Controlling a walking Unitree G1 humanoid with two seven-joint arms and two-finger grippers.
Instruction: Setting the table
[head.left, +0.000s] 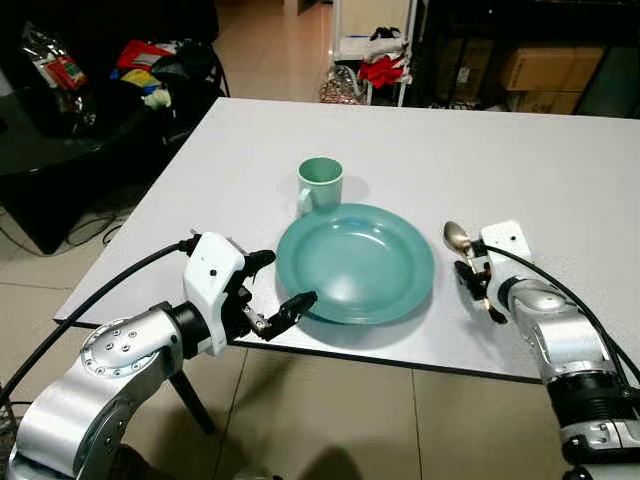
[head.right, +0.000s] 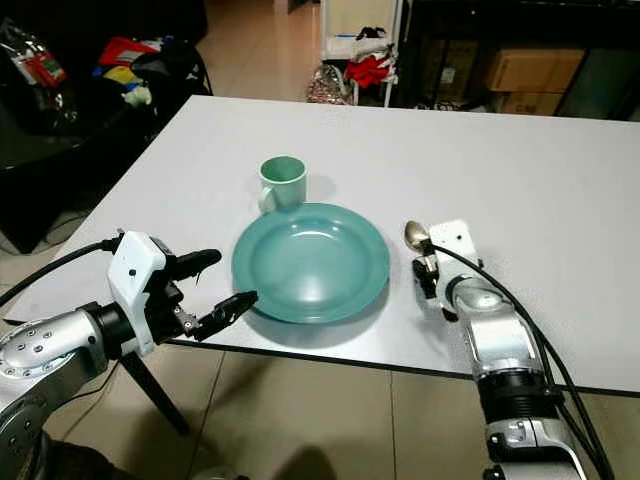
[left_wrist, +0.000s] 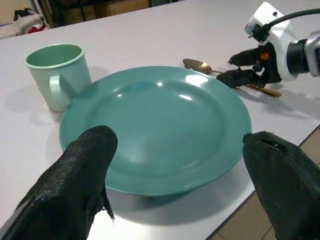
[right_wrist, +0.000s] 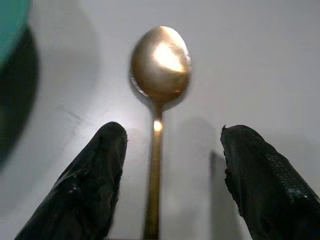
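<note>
The right gripper (right_wrist: 167, 175) hangs low over the table, fingers spread to either side of the gold spoon (right_wrist: 157, 90), which lies flat just right of the green plate (head.left: 355, 262). The left gripper (head.left: 278, 283) is spread at the plate's near-left rim. A green mug (head.left: 320, 183) stands behind the plate. The white table (head.left: 520, 160) sits on a tiled floor (head.left: 320, 420), with cardboard boxes (head.left: 545, 68) beyond. The right wrist view shows the spoon's handle untouched between the fingers.

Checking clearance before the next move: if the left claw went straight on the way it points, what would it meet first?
Most likely the near rim of the green plate: the left claw is open and points across it from the table's edge. Its height over the rim is unclear.
</note>
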